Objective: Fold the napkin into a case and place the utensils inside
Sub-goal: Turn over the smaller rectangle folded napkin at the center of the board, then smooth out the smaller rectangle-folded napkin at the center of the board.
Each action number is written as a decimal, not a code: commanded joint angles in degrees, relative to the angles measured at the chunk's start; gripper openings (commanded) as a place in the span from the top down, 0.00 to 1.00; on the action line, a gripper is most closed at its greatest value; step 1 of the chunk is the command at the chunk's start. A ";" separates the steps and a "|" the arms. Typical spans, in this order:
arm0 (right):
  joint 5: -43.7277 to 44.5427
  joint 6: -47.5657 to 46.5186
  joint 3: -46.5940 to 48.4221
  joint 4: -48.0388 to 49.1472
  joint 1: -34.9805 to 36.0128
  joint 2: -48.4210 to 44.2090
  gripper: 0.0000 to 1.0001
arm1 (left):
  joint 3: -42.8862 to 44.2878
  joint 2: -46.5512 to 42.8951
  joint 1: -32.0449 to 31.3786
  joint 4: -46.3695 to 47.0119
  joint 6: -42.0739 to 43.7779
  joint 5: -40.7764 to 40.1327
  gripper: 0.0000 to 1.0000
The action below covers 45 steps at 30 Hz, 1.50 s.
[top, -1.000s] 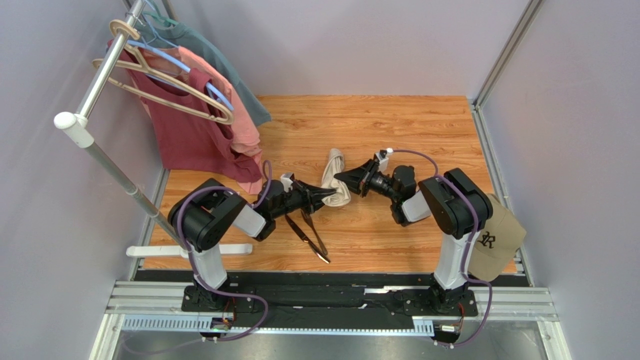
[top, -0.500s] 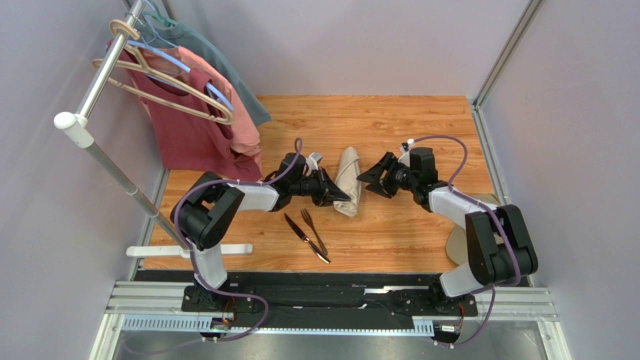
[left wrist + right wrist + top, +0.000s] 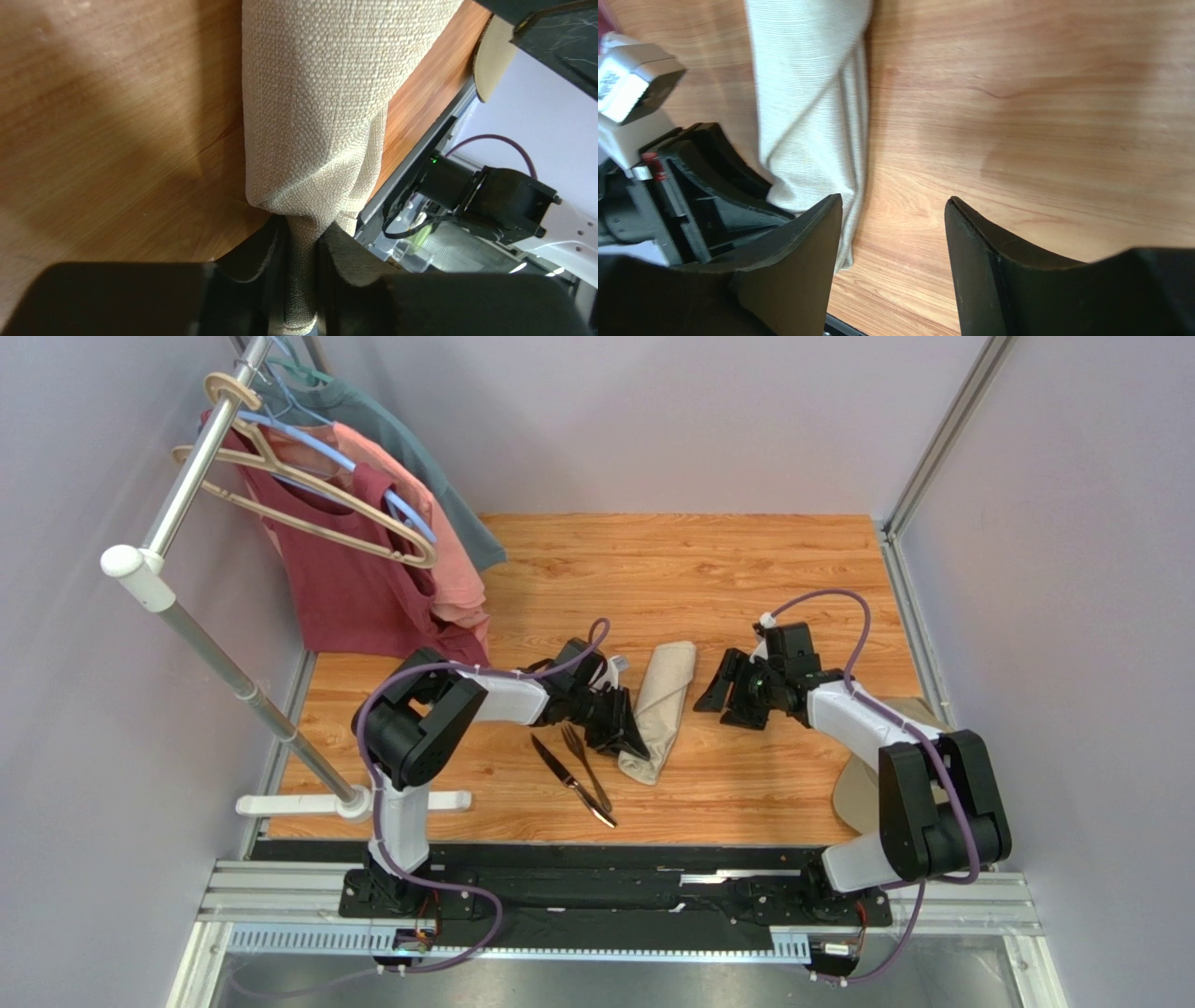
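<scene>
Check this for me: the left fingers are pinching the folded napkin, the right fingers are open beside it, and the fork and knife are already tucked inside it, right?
Not quite. The top external view shows the fork and knife lying on the wood left of the napkin, not inside it. The left fingers do pinch it, and the right fingers are open beside it.

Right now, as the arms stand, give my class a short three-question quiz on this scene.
1. True or false: the left pincer is shut on the napkin.
2. The right pincer is: A) open, B) shut on the napkin, C) out of view.
3. Fill in: the fork and knife lie ____ the napkin's folds (inside/outside).
Key: 1 true; 2 A; 3 outside.
</scene>
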 commanded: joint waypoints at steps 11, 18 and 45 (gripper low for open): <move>-15.23 2.68 9.13 16.55 2.08 8.87 0.74 | 3.98 -17.42 0.06 -25.27 17.33 -19.87 0.22; -19.80 6.90 17.94 21.56 -0.12 18.62 0.84 | 5.39 -23.58 -0.02 -26.98 16.12 -21.66 0.43; -26.39 16.30 14.69 43.19 -7.50 37.28 0.97 | 3.53 -5.65 -1.08 -14.03 29.38 -14.00 0.75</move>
